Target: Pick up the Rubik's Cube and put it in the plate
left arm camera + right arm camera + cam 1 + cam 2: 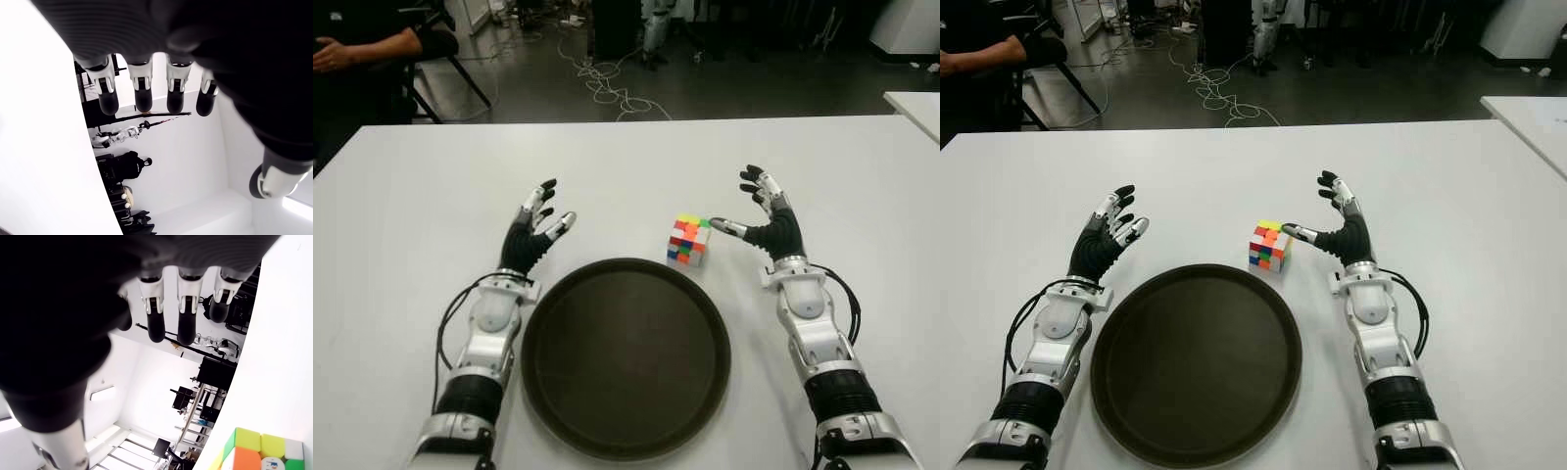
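A multicoloured Rubik's Cube [689,240] stands on the white table [626,157], just beyond the far right rim of a round dark plate [626,358]. My right hand [754,215] is immediately right of the cube, fingers spread, its thumb tip at the cube's upper right edge; it holds nothing. The right wrist view shows the cube [254,453] below the extended fingers. My left hand [538,220] is open beside the plate's far left rim, apart from the cube.
A person's arm [362,47] and a chair show beyond the table's far left corner. Cables [607,88] lie on the dark floor behind the table. Another white table's corner [915,106] is at the right.
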Available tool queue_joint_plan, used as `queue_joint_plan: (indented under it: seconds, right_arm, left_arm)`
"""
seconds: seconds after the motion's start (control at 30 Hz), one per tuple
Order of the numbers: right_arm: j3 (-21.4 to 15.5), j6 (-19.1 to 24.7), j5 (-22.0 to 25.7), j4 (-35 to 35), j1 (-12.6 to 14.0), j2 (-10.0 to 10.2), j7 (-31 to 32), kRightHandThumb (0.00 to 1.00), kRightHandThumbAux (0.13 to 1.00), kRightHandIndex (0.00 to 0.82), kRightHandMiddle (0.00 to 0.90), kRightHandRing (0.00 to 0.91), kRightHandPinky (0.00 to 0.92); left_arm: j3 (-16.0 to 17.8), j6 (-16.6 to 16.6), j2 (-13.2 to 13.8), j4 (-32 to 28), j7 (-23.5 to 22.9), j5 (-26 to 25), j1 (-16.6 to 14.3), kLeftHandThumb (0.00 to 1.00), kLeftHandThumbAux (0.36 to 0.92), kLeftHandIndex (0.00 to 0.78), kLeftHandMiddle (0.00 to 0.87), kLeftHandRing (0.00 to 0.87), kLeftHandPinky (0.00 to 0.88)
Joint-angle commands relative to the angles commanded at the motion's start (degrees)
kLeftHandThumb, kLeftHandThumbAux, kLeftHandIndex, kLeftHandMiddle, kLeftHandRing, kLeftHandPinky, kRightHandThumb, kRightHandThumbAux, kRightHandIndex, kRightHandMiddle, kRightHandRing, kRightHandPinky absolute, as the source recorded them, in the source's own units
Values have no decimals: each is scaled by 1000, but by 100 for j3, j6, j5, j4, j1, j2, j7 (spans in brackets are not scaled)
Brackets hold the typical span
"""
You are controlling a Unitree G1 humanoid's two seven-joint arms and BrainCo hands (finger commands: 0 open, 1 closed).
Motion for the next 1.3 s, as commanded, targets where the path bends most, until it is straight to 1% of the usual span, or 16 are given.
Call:
queue_joint_plan:
  seconds: [0.27,0.43,0.53,0.7,0.83,1.03,1.3]
  right_arm:
    - [5,34,-7,-19,13,2,-19,0,800,139,176,148,91]
    - [-8,45,31,-19,-2,-4,11,0,804,139,178,152,101]
    - [-11,52,43,-24,-2,-2,18,0,804,137,177,152,101]
    - [-25,-6,80,17,-6,-3,35,0,803,138,176,149,91]
    - [-17,6,57,11,-14,-40,40,0,800,135,173,146,85]
    - [6,32,15,18,-11,-67,22,0,809,125,171,154,116]
    - [1,76,50,-4,1,-75,71,0,808,124,174,159,131]
  left_arm:
    - [10,21,-15,-23,-4,-23,4,0,553,73,90,34,1]
    - [-4,58,-8,-78,-68,-52,12,0,536,73,90,37,6]
    - [-4,46,-14,-82,-89,-70,11,0,539,74,88,35,2]
    - [-9,48,-33,-97,-86,-75,16,0,567,62,78,28,0]
    - [-15,37,-34,-71,-30,-26,-4,0,565,58,79,30,0]
    - [-22,-5,-38,-37,-9,-5,-6,0,560,60,91,42,13]
    - [-31,59,-35,-82,-63,-32,15,0,543,52,73,27,2]
